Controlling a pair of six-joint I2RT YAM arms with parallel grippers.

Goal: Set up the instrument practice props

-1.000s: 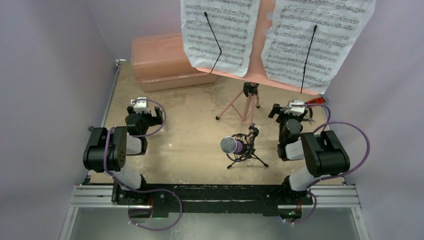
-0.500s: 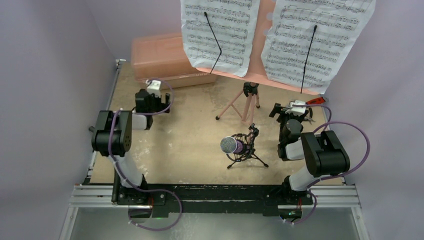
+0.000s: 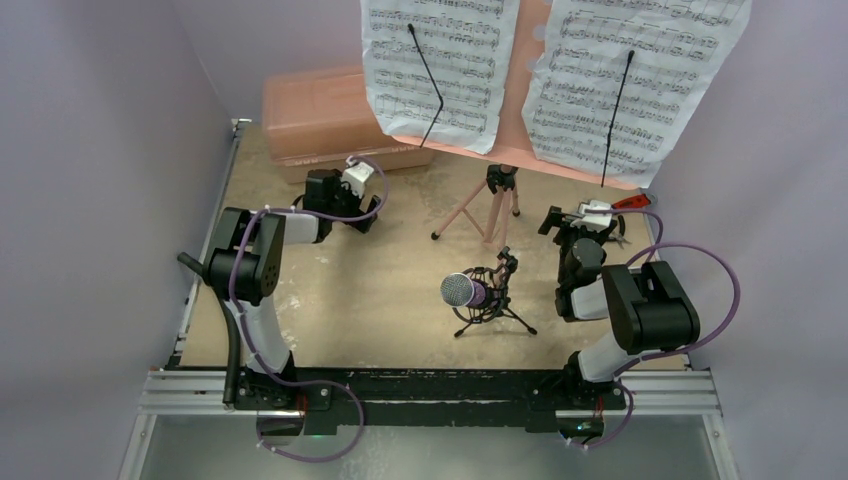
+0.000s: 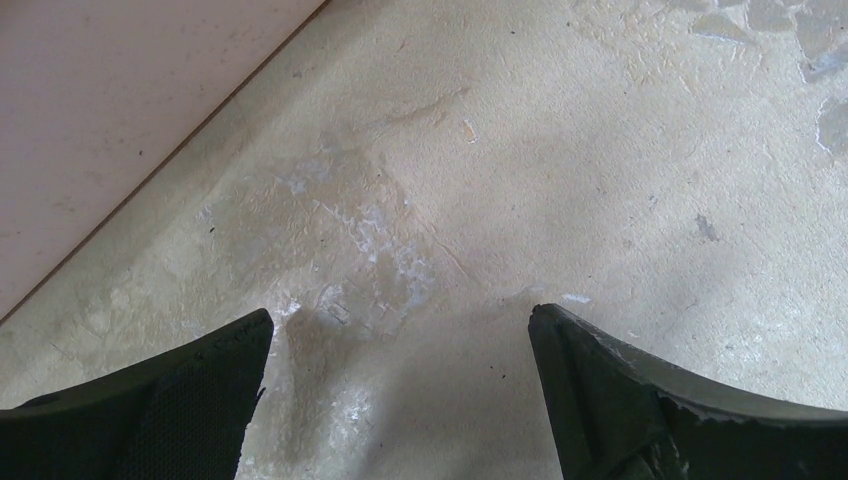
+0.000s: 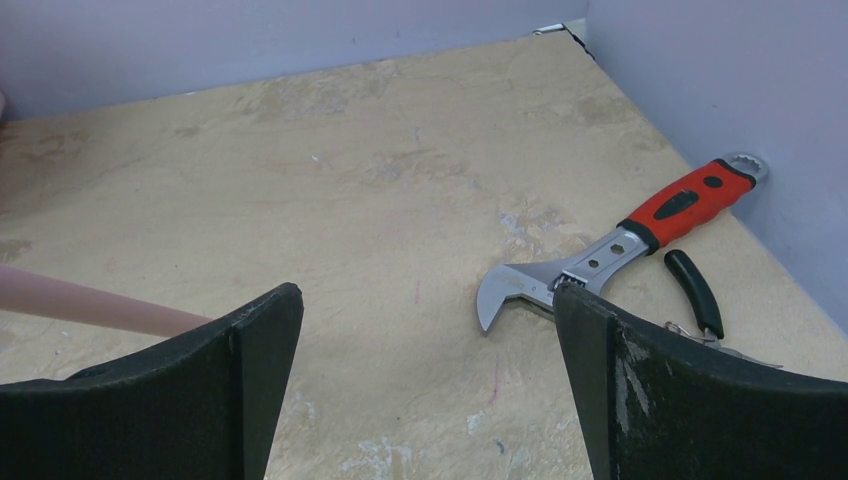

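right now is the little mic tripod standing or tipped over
Standing: the small black tripod mic stand rests on its spread legs, with the purple glitter microphone held up in its mount.

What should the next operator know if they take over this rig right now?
Left gripper: jaws open, empty, over the table beside the salmon-pink lidded case.
Right gripper: jaws open, empty, near the red-handled adjustable wrench at the table's right edge.
Pink music stand is upright on its tripod legs at the back, with two sheet-music pages on it.
Purple microphone is mounted on the small black tripod stand, mid-table.
Done: both props look set up.
Left: probably only a check and parking the arms.
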